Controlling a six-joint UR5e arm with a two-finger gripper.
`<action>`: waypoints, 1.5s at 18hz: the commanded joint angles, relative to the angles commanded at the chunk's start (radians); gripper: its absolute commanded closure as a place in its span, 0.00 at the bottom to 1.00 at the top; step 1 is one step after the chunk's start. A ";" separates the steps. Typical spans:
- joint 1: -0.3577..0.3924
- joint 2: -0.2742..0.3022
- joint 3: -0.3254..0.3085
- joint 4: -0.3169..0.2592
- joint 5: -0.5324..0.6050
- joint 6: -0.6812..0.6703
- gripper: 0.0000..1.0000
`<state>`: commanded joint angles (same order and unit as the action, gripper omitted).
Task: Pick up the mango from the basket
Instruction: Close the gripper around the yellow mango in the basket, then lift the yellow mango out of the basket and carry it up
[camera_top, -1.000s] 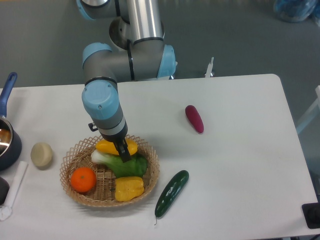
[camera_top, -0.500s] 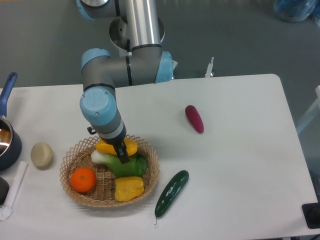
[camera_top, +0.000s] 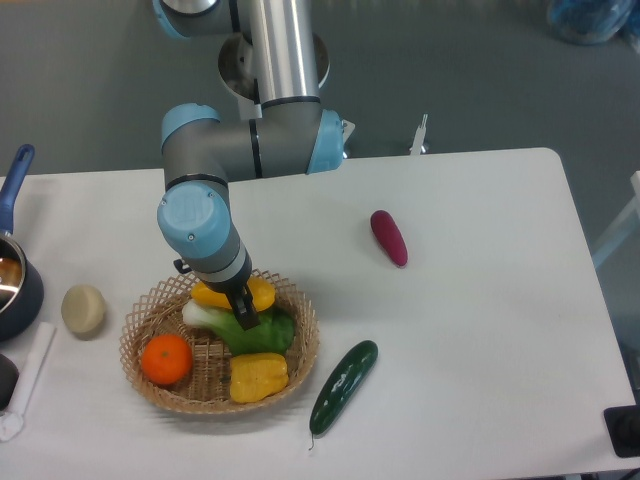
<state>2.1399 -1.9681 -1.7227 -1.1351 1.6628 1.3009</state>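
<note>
One arm is in service, and I find its gripper (camera_top: 244, 310) lowered into the basket (camera_top: 295, 360) at the mango (camera_top: 262, 293), which lies at the far side of the basket, resting partly on a green vegetable (camera_top: 265, 333). An orange (camera_top: 166, 359) and a yellow bell pepper (camera_top: 258, 376) occupy the near side. I judge the step in hand to be the grasp itself, not yet the lift. From this fixed view I cannot tell how far apart the fingers stand or whether they have the mango. Next move, in my judgement: confirm a firm close across the mango's narrow width, then raise straight up, clear of the lattice rim.
</note>
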 joint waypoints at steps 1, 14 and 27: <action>0.000 -0.002 0.000 0.000 0.000 -0.003 0.00; 0.002 0.005 0.006 -0.015 0.002 -0.029 0.45; 0.090 0.150 0.018 -0.012 -0.121 -0.092 0.45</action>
<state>2.2301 -1.8180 -1.7043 -1.1474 1.5420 1.2089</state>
